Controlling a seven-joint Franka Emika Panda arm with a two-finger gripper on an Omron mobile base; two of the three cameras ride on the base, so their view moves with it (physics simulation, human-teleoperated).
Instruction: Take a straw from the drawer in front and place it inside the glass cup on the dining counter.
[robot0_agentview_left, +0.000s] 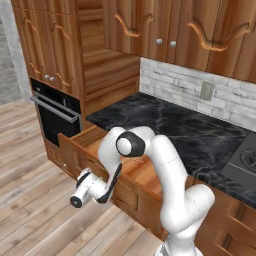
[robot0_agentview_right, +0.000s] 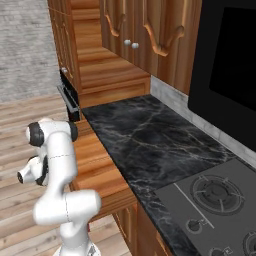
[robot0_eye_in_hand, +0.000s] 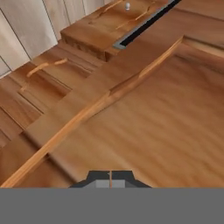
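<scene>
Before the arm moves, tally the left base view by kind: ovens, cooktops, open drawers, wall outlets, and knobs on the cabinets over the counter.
Oven: 1
Cooktop: 1
Open drawer: 1
Outlet: 1
Knobs over the counter: 2
Total: 6

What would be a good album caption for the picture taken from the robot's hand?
Shut gripper at the front of the open drawer's bare wooden floor.
</scene>
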